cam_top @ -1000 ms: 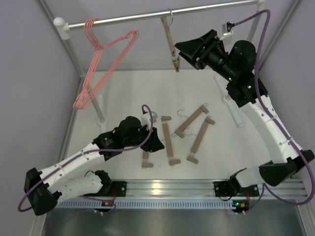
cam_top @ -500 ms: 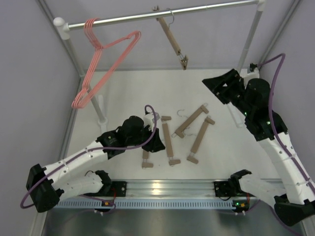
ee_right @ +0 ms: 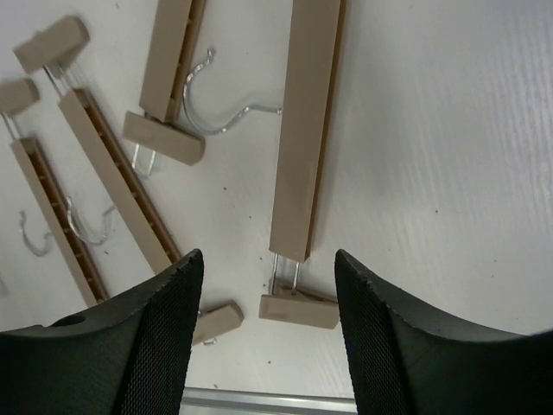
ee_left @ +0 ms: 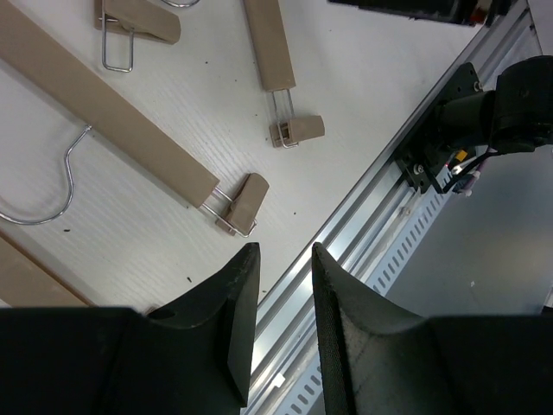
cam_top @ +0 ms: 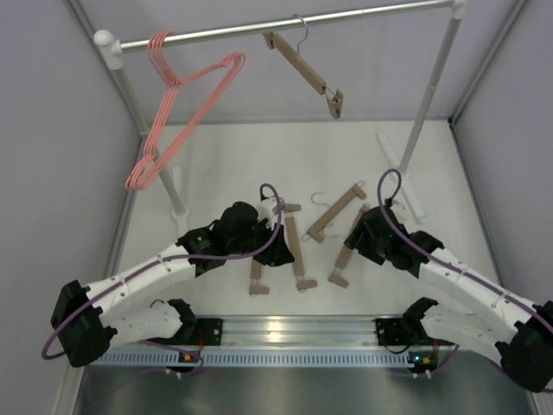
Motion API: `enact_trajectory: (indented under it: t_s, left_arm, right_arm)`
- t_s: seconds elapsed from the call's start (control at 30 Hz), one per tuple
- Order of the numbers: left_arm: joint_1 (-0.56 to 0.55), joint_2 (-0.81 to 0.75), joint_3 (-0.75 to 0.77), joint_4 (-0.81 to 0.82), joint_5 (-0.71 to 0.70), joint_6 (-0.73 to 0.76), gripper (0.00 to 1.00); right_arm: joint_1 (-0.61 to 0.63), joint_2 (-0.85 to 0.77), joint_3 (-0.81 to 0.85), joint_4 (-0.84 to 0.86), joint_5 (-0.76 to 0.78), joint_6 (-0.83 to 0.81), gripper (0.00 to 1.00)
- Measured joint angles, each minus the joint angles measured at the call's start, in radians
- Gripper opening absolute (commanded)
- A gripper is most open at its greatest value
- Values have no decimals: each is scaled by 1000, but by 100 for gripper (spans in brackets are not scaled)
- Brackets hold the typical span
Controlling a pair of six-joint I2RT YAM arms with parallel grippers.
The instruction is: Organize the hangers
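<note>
Right pincer (ee_right: 268,264) agape, low over wooden hangers (ee_right: 304,130) | left pincer (ee_left: 283,252) ajar, empty

Wooden bar hangers (cam_top: 295,246): five counted. One hung on rail (cam_top: 380,11); four laid on table (cam_top: 225,156), two partly covered by arms. Pink wire hangers (cam_top: 161,117): about four counted on rail; wires overlapped, exact count not resolved. Rail: one. Robot arms (cam_top: 147,277): two.

probably a lab booth: grey walls (cam_top: 52,130), aluminium mounting rail (cam_top: 294,328), white table (cam_top: 242,164).
</note>
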Motion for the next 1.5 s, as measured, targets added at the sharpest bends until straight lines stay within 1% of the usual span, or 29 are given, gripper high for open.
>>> enact_trajectory:
  t_s: [0.13,0.3,0.43,0.73,0.83,0.93,1.0,1.03,1.13,1.17,1.27,1.4,1.5]
  left_arm:
    - [0,13,0,6,5,0,35]
    - [0,15,0,9,8,0,35]
    - [0,15,-2,14,10,0,36]
    - [0,15,-18,13,11,0,36]
    - [0,15,-20,13,11,0,35]
    - [0,15,-27,14,11,0,35]
    - [0,15,-32,14,11,0,36]
    - [0,15,-34,13,10,0,35]
    - [0,14,-36,14,10,0,35]
    - [0,14,-37,14,10,0,36]
    - [0,14,-37,14,10,0,36]
    - [0,14,-37,14,7,0,36]
    - [0,14,-37,14,6,0,35]
  right_arm:
    - [151,117,3,3,103,78,58]
    - [240,280,15,6,186,163,55]
    - [255,370,23,18,209,204,54]
    - [257,487,72,34,256,222,50]
    - [257,522,84,42,264,221,47]
    - [257,530,87,55,275,223,40]
    - [257,530,84,62,277,224,31]
    - [257,527,79,68,281,223,19]
    - [257,506,53,90,286,230,9]
    - [257,496,44,96,287,230,4]
    - [257,468,19,109,286,227,0]
    - [257,415,-18,106,270,212,0]
    - [257,341,-54,92,255,205,0]
